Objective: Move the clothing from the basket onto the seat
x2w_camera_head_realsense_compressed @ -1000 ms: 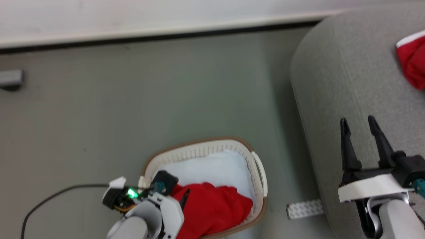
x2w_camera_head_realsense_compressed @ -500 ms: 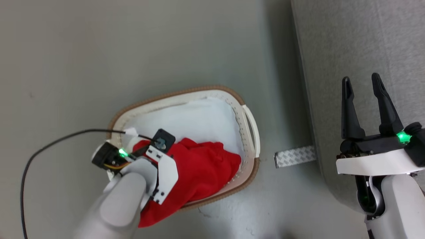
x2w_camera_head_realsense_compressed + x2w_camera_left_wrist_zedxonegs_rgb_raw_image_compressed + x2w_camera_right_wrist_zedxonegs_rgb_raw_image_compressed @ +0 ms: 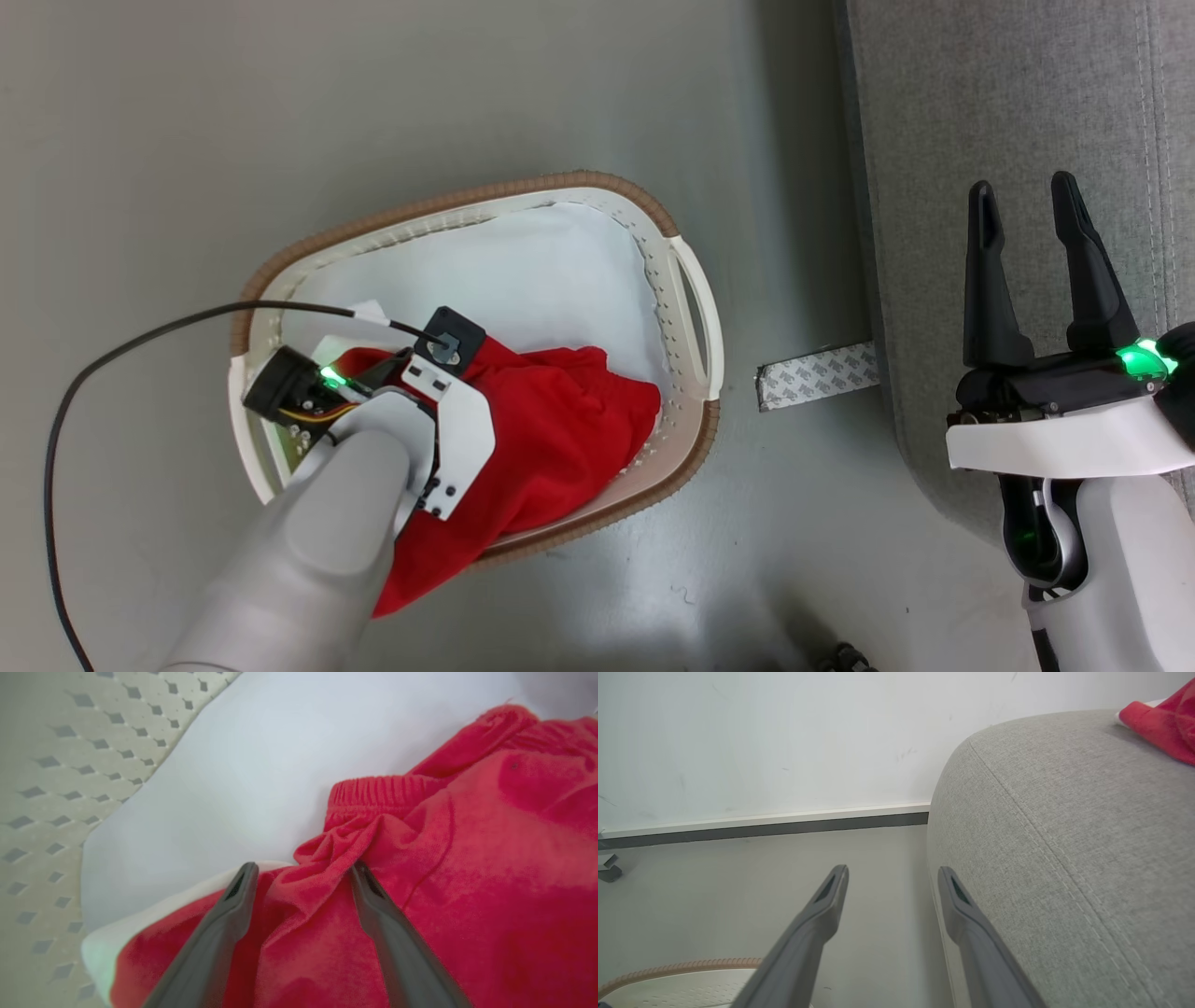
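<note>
Head view, looking down: cream-white laundry basket (image 3: pixel 674 373) with brown rim on the grey floor (image 3: pixel 373 93), near the light grey sofa (image 3: pixel 1027 93) but apart from it, a short patterned strip (image 3: pixel 817 373) lying on the floor between the two. Inside the basket, pale white padding (image 3: pixel 523 280) across the far half and a red garment (image 3: pixel 551 439) heaped in the near half, one end spilling over the near rim. Left arm (image 3: pixel 317 541) reaching down over the red heap, a black cable (image 3: pixel 140 341) looping off across the floor. Right pincer (image 3: pixel 1022 196) upright over the sofa's edge, fingers spread, nothing between them. Left wrist view: left pincer (image 3: pixel 301 870) spread wide and down on the red garment (image 3: pixel 467 858), a bunched fold just below the elastic waistband lying between the two fingers, not squeezed; padding (image 3: pixel 261 756) and perforated basket wall (image 3: pixel 56 788) beyond. Right wrist view: right pincer (image 3: pixel 892 870) parted above the floor beside the sofa's rounded end (image 3: pixel 1064 835), basket rim (image 3: pixel 668 989) low at the left, a second red garment (image 3: pixel 1162 723) lying on top of the sofa.
</note>
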Controlling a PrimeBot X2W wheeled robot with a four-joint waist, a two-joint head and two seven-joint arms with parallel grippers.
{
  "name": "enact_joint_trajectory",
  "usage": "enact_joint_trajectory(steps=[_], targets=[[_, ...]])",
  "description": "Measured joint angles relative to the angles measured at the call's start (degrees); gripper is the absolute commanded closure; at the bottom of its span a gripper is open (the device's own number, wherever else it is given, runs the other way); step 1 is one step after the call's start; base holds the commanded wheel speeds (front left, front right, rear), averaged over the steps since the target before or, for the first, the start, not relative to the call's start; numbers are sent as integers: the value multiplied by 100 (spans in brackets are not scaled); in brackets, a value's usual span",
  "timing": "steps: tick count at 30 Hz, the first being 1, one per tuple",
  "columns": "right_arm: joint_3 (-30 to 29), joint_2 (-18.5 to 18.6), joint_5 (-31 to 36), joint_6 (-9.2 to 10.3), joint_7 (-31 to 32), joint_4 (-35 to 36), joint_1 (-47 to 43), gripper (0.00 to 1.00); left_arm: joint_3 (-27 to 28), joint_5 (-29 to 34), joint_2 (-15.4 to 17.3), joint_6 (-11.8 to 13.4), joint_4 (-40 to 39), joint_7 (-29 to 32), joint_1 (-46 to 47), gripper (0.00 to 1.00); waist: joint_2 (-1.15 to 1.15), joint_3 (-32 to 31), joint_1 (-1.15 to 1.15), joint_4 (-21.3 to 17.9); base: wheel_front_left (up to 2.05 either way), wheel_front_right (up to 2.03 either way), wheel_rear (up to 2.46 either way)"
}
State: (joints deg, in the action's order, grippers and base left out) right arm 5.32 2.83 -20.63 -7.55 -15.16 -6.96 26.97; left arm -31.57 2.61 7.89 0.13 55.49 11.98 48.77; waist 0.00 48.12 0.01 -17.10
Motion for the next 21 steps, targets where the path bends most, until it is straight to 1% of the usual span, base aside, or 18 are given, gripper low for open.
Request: enact_joint_trajectory(steps=[7,8,9,10,11,16,21], targets=[[-9,0,-58,0,0,37,0,0,-151,40,-49,-9,328,-99,139,0,0,139,-1,-42,0,0,0],[-10,0,-60,0,0,44,1,0,-171,40,-56,-10,360,-102,153,11,0,160,-1,-49,0,0,0],[-12,0,-65,0,0,51,1,0,-192,40,-65,-13,391,-113,165,36,0,181,-1,-54,0,0,0],[-19,0,-65,0,0,54,1,0,-222,41,-78,-42,431,-142,183,58,0,200,0,-58,0,0,0],[-25,0,-65,0,0,57,2,0,-237,40,-94,-68,465,-157,201,100,0,215,0,-58,0,0,0],[-89,-1,-56,0,0,14,1,0,-264,-51,-198,-211,577,-316,234,100,0,166,0,-9,0,0,0],[-186,-2,-1,0,0,-116,-10,0,-16,-548,-356,-419,577,-613,114,100,0,-121,-1,97,0,0,0]])
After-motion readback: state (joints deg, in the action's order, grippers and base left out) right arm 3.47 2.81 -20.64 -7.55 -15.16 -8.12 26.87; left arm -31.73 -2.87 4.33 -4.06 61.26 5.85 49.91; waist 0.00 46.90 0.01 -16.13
